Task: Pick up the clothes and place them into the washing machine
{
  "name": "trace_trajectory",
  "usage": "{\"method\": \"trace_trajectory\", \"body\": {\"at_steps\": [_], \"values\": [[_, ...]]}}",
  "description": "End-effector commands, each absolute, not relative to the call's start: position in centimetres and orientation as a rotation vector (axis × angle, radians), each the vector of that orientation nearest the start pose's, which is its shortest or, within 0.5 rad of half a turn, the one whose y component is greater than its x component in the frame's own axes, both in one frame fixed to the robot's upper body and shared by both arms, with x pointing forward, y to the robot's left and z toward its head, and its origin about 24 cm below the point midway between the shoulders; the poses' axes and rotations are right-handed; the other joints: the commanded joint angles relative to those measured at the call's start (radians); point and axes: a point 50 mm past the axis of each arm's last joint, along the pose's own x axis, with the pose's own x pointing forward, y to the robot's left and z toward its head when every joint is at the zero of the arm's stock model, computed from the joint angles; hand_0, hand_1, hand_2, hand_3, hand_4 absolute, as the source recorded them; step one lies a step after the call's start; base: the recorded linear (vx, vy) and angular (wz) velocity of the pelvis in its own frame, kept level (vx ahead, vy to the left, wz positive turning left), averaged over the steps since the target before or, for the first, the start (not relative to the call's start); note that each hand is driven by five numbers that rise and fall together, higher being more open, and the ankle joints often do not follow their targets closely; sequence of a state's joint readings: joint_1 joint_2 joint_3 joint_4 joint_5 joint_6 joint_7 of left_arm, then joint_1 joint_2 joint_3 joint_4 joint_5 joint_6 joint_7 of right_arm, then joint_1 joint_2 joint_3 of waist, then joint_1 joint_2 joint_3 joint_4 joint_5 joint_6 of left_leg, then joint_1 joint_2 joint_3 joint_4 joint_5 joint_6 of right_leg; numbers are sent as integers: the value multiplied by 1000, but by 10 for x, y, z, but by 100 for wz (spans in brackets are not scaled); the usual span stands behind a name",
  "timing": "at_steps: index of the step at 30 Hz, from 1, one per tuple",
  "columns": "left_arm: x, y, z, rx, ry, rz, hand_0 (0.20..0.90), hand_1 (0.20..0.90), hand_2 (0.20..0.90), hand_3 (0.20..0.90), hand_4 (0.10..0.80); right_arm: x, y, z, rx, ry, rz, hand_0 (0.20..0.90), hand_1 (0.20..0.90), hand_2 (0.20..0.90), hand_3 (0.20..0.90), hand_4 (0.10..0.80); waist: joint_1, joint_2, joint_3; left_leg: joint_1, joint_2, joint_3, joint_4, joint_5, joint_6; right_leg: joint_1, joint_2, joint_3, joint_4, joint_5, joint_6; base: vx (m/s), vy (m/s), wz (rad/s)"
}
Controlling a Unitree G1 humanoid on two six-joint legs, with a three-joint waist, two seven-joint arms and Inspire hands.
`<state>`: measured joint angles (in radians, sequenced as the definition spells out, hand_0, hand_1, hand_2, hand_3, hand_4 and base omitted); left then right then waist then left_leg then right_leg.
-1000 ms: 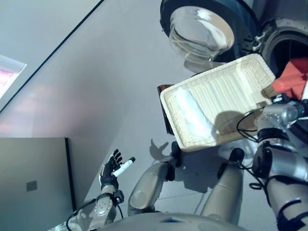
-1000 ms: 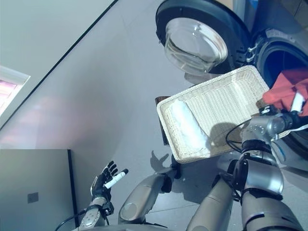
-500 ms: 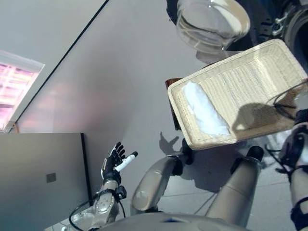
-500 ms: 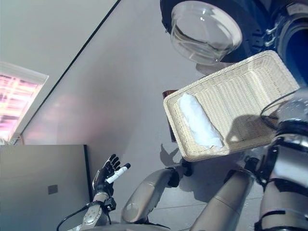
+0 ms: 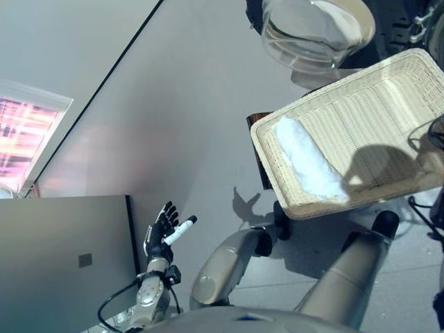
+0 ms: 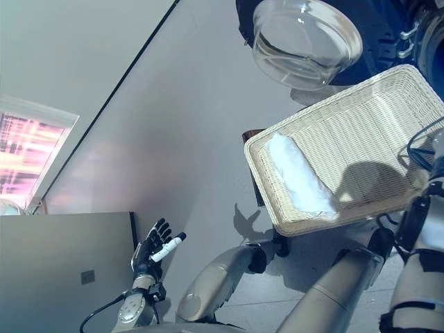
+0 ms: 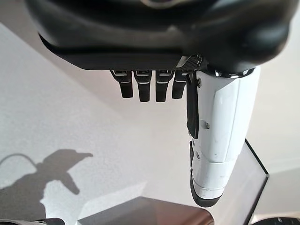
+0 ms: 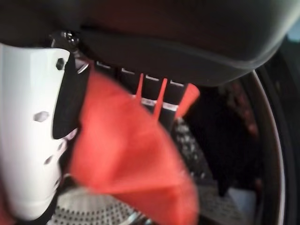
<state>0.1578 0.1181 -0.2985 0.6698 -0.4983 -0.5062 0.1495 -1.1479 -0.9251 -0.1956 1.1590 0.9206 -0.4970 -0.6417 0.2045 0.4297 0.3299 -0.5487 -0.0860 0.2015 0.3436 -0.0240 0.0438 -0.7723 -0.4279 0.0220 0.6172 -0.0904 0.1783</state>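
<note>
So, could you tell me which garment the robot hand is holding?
The red cloth, gripped by the right robot hand at the drum; the white cloth lies in the wicker basket.

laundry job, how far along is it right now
In hand: the right robot hand holds a red cloth at the washing machine drum. Left: a white cloth lies in the basket. The left robot hand is open, idle.

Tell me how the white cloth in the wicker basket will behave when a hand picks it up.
The white cloth lies bunched with soft folds against the wicker basket's rim, so it will probably be floppy and droop. It looks light and unlikely to roll. It may drag or catch on the weave. The red cloth in the right hand hangs limp.
</note>
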Motion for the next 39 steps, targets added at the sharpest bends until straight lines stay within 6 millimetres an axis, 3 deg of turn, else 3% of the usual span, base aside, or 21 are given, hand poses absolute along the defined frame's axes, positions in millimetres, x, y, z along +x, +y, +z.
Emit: {"method": "trace_trajectory", "body": {"at_steps": [1, 8, 12, 16, 19, 24, 27, 30, 31, 32, 36, 39], "values": [[147, 189, -94, -233, 361, 314, 900, 900, 900, 900, 800, 284, -424, 313, 468, -841, -1129, 900, 900, 900, 900, 800, 16, 55, -115, -82, 26, -58, -25, 49, -128, 73, -20, -29, -17, -31, 27, 0, 0, 0], [144, 189, -101, -212, 400, 308, 900, 900, 900, 900, 800, 295, -423, 290, 490, -741, -1124, 900, 900, 900, 900, 800, 23, 50, -114, -60, 18, -65, -45, 59, -122, 103, -24, -44, -42, -21, 27, -1, 4, 1], [143, 190, -102, -203, 407, 302, 900, 900, 900, 900, 800, 294, -422, 292, 502, -758, -1123, 900, 900, 900, 900, 800, 23, 42, -120, -43, 19, -72, -56, 61, -121, 126, -21, -53, -52, -22, 26, 0, 0, 0], [142, 195, -101, -198, 403, 316, 900, 900, 900, 900, 800, 285, -421, 317, 457, -856, -1096, 900, 900, 900, 900, 800, 18, 25, -120, -28, 20, -73, -66, 62, -122, 145, -17, -62, -70, -14, 25, -1, -1, 1], [139, 201, -99, -200, 395, 334, 900, 900, 900, 900, 800, 261, -418, 362, 421, -1057, -1056, 900, 900, 900, 900, 800, 12, 5, -124, -16, 22, -75, -85, 67, -123, 157, -16, -71, -90, -4, 27, 3, -4, 2], [138, 203, -98, -193, 390, 339, 900, 900, 900, 900, 800, 251, -414, 372, 412, -1137, -1049, 900, 900, 900, 900, 800, 2, -13, -126, -4, 24, -76, -104, 73, -123, 170, -11, -77, -114, 8, 26, 9, 1, -1], [139, 200, -99, -201, 394, 338, 900, 900, 900, 900, 800, 266, -408, 354, 416, -1069, -1039, 900, 900, 900, 900, 800, -2, -22, -125, 5, 31, -70, -118, 81, -118, 175, 0, -73, -144, 31, 25, 1, 3, -5], [143, 196, -100, -205, 401, 325, 900, 900, 900, 900, 800, 287, -408, 319, 454, -919, -1060, 900, 900, 900, 900, 800, -1, -32, -127, 20, 31, -70, -123, 71, -116, 191, 1, -72, -163, 32, 26, 9, -5, -6], [143, 197, -100, -205, 400, 326, 900, 900, 900, 900, 800, 288, -408, 319, 456, -919, -1057, 900, 900, 900, 900, 800, 1, -30, -127, 18, 34, -70, -127, 80, -115, 191, 6, -73, -171, 44, 24, -17, 5, -9], [145, 195, -101, -212, 399, 322, 900, 900, 900, 900, 800, 300, -408, 294, 464, -807, -1067, 900, 900, 900, 900, 800, 6, -32, -125, 25, 35, -71, -133, 82, -114, 206, 9, -78, -191, 53, 23, -29, -4, -16], [145, 191, -104, -203, 419, 296, 900, 900, 900, 900, 800, 316, -404, 243, 504, -610, -1076, 900, 900, 900, 900, 800, 13, -39, -120, 39, 36, -79, -135, 78, -114, 235, 9, -91, -213, 56, 22, 1, -11, -7], [145, 190, -107, -196, 439, 290, 900, 900, 900, 900, 800, 331, -389, 206, 487, -446, -1051, 900, 900, 900, 900, 800, 17, -48, -111, 46, 38, -80, -139, 83, -110, 250, 14, -94, -234, 79, 18, -17, -7, -7]]}}
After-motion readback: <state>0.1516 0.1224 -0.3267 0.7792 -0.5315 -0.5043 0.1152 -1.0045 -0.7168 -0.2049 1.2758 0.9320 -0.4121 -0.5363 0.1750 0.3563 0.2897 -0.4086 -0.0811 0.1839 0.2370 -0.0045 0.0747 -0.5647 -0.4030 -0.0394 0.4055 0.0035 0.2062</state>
